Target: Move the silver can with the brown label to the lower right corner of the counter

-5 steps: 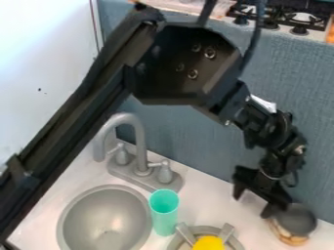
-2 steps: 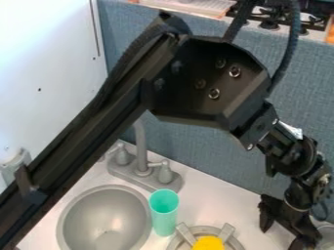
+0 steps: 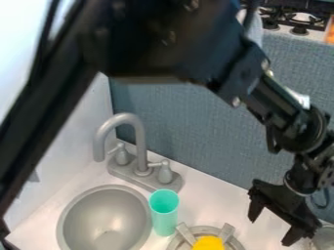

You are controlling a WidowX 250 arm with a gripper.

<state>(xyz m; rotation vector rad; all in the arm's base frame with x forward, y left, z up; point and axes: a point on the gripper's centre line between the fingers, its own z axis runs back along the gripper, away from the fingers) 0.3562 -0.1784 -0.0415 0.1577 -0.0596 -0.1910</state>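
At the lower right, my gripper [image 3: 273, 226] hangs low over the white counter [image 3: 244, 215], its two fingers spread apart with nothing seen between them. The right fingertip is beside a grey rounded object [image 3: 323, 238], which is partly cut off by the view's right edge; whether they touch I cannot tell. To the left, a teal cup [image 3: 164, 210] stands upright beside the sink. A yellow object [image 3: 209, 243] lies at the bottom edge, within a grey ring with raised prongs [image 3: 185, 235].
A round grey sink [image 3: 104, 217] and a grey faucet [image 3: 139, 141] are at the lower left. Behind the counter rises a blue-grey wall panel [image 3: 176, 117]. Part of a stove [image 3: 300, 22] shows at the top right. My arm covers much of the upper left.
The gripper went right and up, then slightly left. The grey object, near the gripper throughout, has shifted right and down towards the edge. My upper arm looms larger now. Cup and yellow object have not moved.
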